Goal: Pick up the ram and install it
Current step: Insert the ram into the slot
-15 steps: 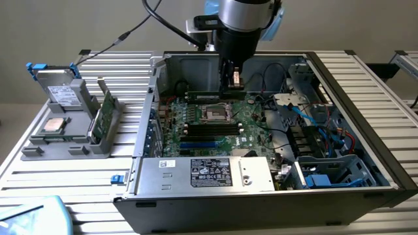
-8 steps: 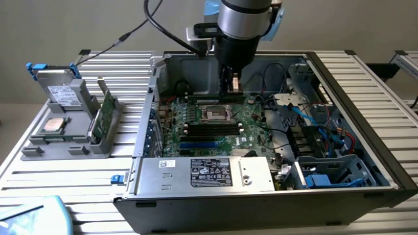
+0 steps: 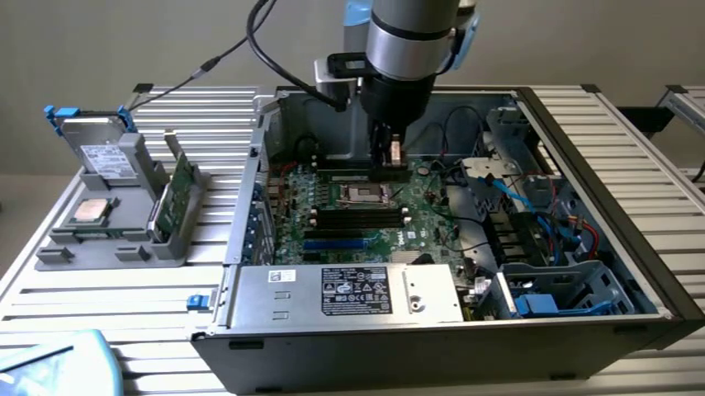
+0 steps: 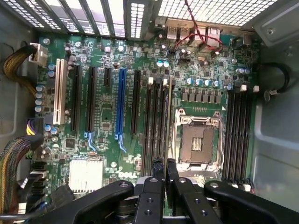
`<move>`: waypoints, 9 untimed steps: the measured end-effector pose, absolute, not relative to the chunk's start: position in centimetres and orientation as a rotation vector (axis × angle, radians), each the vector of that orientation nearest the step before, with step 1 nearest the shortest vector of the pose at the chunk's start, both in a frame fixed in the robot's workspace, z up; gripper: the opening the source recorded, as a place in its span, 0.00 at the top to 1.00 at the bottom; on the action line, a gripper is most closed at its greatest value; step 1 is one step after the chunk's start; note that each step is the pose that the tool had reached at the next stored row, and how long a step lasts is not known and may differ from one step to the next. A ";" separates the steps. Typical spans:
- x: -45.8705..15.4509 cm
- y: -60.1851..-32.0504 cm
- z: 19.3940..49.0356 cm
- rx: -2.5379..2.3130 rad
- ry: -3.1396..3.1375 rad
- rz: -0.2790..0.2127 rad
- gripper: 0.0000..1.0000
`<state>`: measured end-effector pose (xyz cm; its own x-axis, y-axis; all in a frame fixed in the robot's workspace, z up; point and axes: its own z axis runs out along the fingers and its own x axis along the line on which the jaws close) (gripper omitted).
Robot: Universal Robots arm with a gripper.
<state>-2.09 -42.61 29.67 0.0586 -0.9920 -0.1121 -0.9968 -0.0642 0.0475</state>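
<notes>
Ram [image 4: 167, 119] shows, as far as I can judge, as the thin dark edge running out from between the fingertips of the tool [image 4: 164, 163], lying along the black memory slots [image 4: 154, 121] beside the open processor socket [image 4: 196, 140]. The main risk is poor alignment. If it sits a little aside of the slot or tilted along its length, a downward push would land it on the slot wall or seat only one end, straining the motherboard [image 4: 107, 116]. A notch facing the wrong way or latches not swung back would block it too. The pinch is narrow, so it could twist or slip under load. In the exterior view the tool [image 3: 391, 169] hangs low inside the computer case [image 3: 441, 346], jaws nearly closed, apparently clamped on that thin edge
</notes>
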 end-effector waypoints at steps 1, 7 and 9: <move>-2.1 -42.6 29.5 -2.255 2.120 0.177 0.86; -2.1 -42.6 28.4 -2.255 2.120 0.176 0.86; -2.1 -42.6 28.0 -2.256 2.121 0.175 0.86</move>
